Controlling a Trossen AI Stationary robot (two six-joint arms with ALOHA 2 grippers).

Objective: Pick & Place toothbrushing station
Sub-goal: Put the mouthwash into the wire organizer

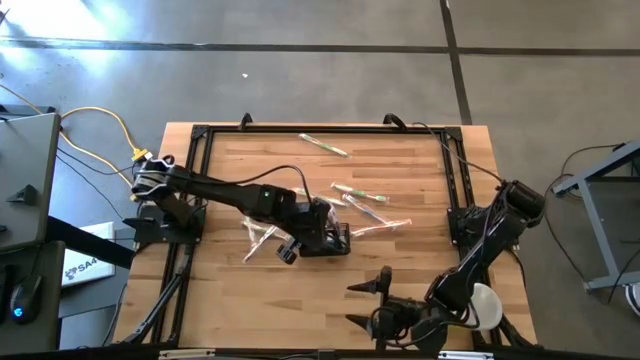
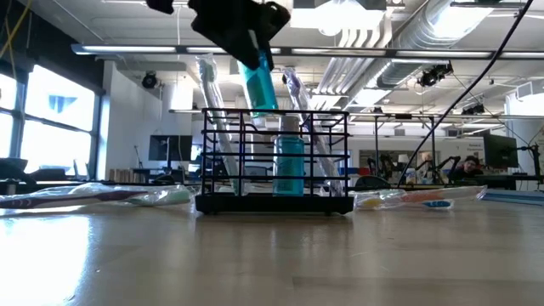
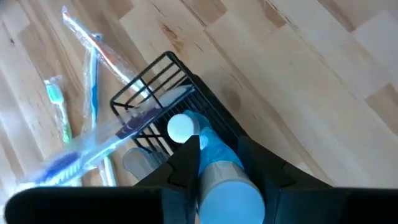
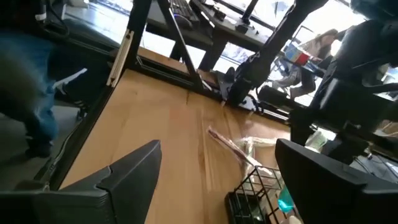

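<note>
Left pincer (image 2: 255, 64) clamps a teal tube (image 2: 257, 83) tilted over the toothbrushing station (image 2: 274, 161) at mid-desk (image 1: 250, 310), apparently to drop it inside. Right pincer (image 1: 365, 303) waits wide open nearer the desk's front edge.

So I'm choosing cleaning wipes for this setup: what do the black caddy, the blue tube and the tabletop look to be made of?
Caddy: thin black wire, likely coated metal; you see through its open grid.
Blue tube, held by the left gripper: smooth teal plastic by its look, with a white cap.
Tabletop: pale wood in joined strips with visible grain, probably sealed butcher block.
</note>
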